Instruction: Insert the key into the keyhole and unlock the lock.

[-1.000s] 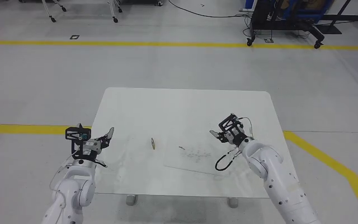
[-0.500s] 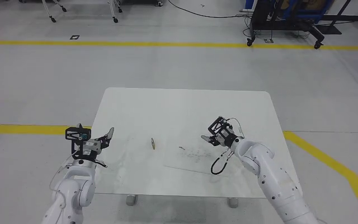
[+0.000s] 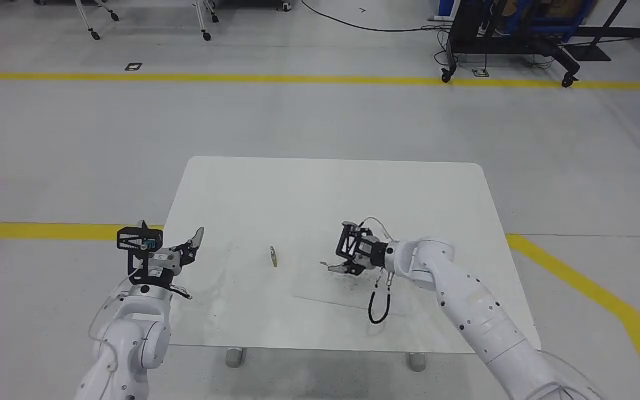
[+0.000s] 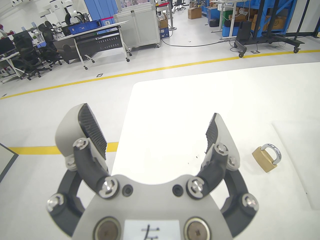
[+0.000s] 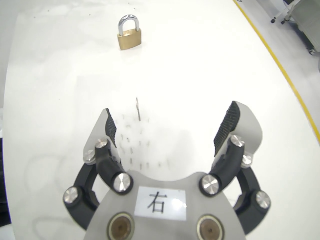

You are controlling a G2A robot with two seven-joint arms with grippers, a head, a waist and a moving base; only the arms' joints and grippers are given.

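Observation:
A small brass padlock (image 3: 272,256) with a silver shackle stands upright on the white table (image 3: 330,200), left of centre; it also shows as the padlock (image 5: 129,36) and the padlock (image 4: 267,159). A thin silver key (image 3: 327,265) lies on the table between the padlock and my right gripper; in the right wrist view the key (image 5: 137,108) sits just ahead of the fingertips. My right gripper (image 3: 345,258) hovers open close to the key, nothing held. My left gripper (image 3: 190,245) stands open at the table's left edge, well away from the padlock.
A thin clear sheet (image 3: 345,290) lies on the table under the key area, with small dark marks on it. A black cable (image 3: 378,300) hangs from the right arm over the table's front. Yellow floor tape (image 3: 60,230) runs beside the table.
My right gripper has moved left across the table from the right side to just beside the key. The left arm has stayed still.

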